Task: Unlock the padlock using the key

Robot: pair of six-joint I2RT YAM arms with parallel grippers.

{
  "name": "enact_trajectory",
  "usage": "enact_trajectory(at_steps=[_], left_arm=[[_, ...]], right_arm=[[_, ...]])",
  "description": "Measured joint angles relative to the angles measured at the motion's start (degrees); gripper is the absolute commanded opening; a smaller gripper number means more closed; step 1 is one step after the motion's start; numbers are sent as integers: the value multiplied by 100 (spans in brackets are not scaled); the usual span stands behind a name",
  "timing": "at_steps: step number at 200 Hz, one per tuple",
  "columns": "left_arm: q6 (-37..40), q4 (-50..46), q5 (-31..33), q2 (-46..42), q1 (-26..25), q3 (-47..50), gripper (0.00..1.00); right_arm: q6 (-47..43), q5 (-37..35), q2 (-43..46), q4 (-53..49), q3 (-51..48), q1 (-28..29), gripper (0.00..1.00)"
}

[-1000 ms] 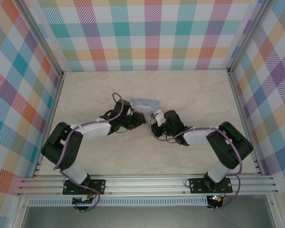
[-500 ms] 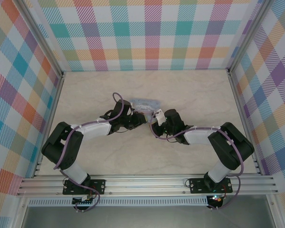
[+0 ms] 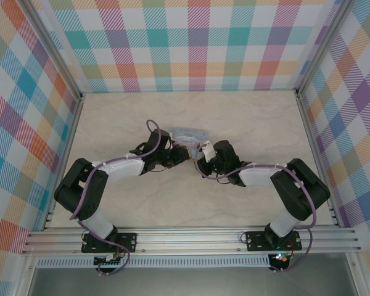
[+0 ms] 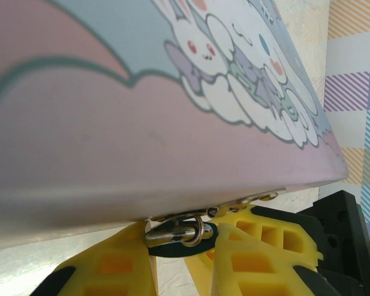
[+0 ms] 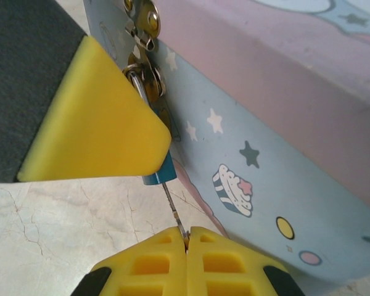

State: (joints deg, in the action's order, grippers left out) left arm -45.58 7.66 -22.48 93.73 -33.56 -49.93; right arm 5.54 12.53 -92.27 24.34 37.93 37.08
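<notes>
On marble table (image 3: 246, 117) between plaid walls (image 3: 185, 43), left fingers (image 4: 246, 259) grip padlock (image 5: 158, 177), right fingers (image 5: 148, 268) key (image 5: 172, 206).

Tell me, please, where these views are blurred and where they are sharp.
Left wrist: the tin lid sits so close that it blurs softly. Right wrist: the padlock and key are fairly sharp. Top external: evenly lit and crisp, though both are too small to make out.

Bright, even light, soft shadows; wrist close-ups slightly blurred.
</notes>
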Motion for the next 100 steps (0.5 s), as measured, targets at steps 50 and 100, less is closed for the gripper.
enact_trajectory(at_steps=[50, 100], left_arm=[[-24, 17, -39, 0, 0, -57, 20], [-131, -46, 79, 0, 7, -68, 20]], right_arm=[[-157, 278, -31, -26, 116, -114, 0], [-188, 520, -372, 304, 247, -151, 0]])
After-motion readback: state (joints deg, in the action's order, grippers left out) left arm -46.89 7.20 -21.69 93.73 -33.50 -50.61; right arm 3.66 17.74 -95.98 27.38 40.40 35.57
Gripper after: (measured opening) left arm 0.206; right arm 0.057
